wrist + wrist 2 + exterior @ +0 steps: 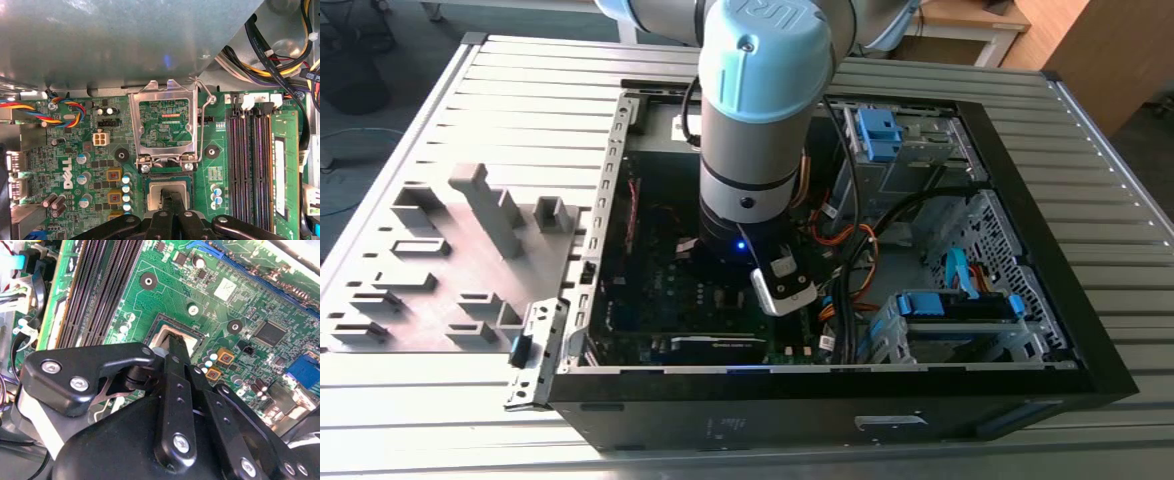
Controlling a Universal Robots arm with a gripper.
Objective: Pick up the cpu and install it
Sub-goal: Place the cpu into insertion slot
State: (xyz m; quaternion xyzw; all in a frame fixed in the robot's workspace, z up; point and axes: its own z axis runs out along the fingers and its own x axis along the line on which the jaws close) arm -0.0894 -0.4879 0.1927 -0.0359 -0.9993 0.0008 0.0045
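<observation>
Silver-grey square metal-topped cpu [156, 193] is seated in the black socket [145, 184] of the green motherboard [65, 150] | black-fingered hand [172, 196] is drawn closed, tips above the chip's middle | contact cannot be told | steel frame [161, 90] is raised

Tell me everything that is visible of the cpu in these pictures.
The cpu is a small flat square with a pale silver-grey metal top. It lies level within the dark square socket on the green motherboard; whether it is fully seated cannot be told. The socket's metal cover frame beside it is swung open. In both wrist views the black gripper stands over its middle and hides part of it.
</observation>
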